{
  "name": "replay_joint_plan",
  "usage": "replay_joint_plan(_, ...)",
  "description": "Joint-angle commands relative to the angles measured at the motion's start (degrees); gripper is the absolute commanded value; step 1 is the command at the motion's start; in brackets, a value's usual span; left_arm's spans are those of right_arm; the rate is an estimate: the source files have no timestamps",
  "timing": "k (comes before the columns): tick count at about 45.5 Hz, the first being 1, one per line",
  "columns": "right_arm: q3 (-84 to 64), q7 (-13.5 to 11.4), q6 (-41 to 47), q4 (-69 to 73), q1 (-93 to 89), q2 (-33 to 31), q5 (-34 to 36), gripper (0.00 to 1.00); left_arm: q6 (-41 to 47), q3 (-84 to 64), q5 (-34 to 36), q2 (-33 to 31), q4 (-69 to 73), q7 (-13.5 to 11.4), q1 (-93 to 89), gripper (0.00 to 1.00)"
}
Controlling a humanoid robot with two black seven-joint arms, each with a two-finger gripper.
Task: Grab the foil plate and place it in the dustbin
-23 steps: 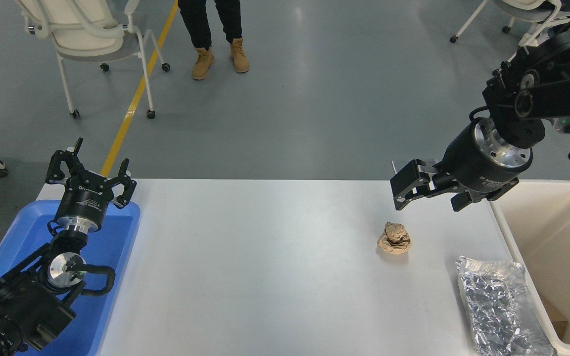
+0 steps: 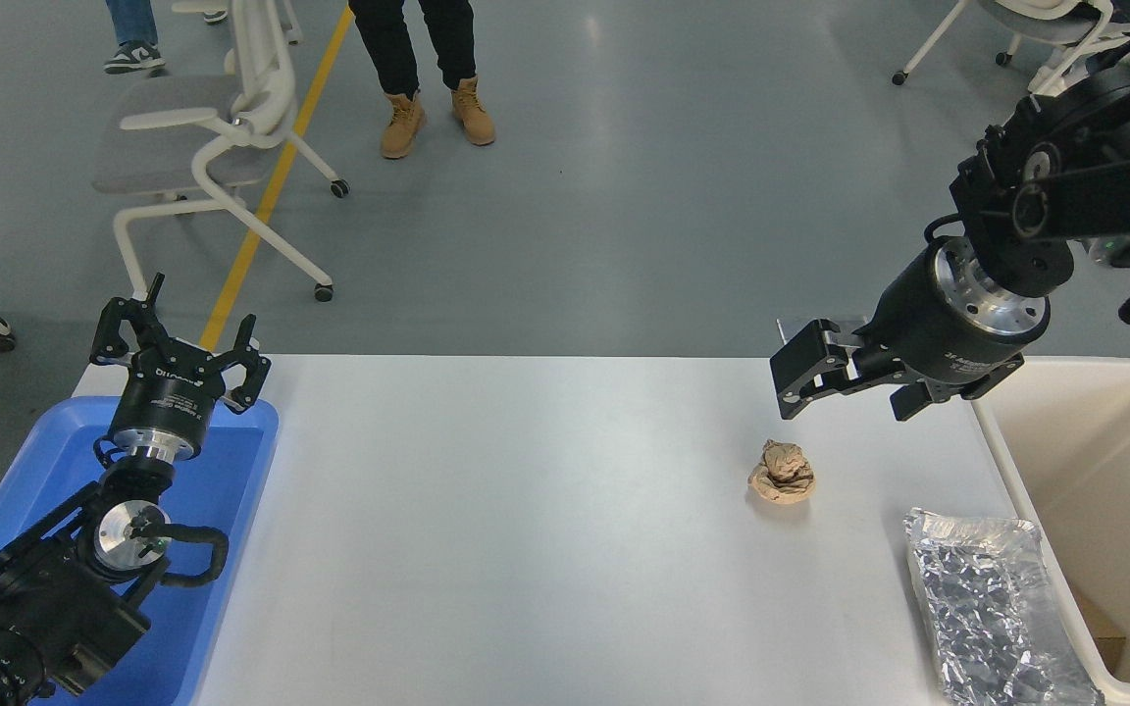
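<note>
The right arm reaches in from the upper right, its claw (image 2: 793,380) hanging empty above the table (image 2: 526,549), spread open, while the foil plate (image 2: 992,608) lies beside the dustbin (image 2: 1095,461).

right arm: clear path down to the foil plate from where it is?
Probably yes. The right claw hangs above the table's far right; the foil plate lies uncovered by the dustbin. Only the paper wad is nearby, off to the side.
</note>
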Motion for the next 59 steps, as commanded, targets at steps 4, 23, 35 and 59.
replay_joint_plan(4,0.10,0.00,-0.02,-0.26,-0.24,0.51,0.12,1.00,0.00,-0.05,0.00,0.00,0.00,0.06,-0.01,0.99)
replay_joint_plan(23,0.36,0.00,0.07,-1.49,-2.78,-0.90,0.47,1.00,0.00,0.04,0.00,0.00,0.00,0.06,-0.01,0.99)
replay_joint_plan(35,0.18,0.00,-0.02,-3.24,-4.46,-1.34,0.64,1.00,0.00,0.04,0.00,0.00,0.00,0.06,-0.01,0.99)
replay_joint_plan(59,-1.05,0.09,0.07,-4.56,-6.48,-3.10,8.20,1.00,-0.09,-0.05,0.00,0.00,0.00,0.06,-0.01,0.99)
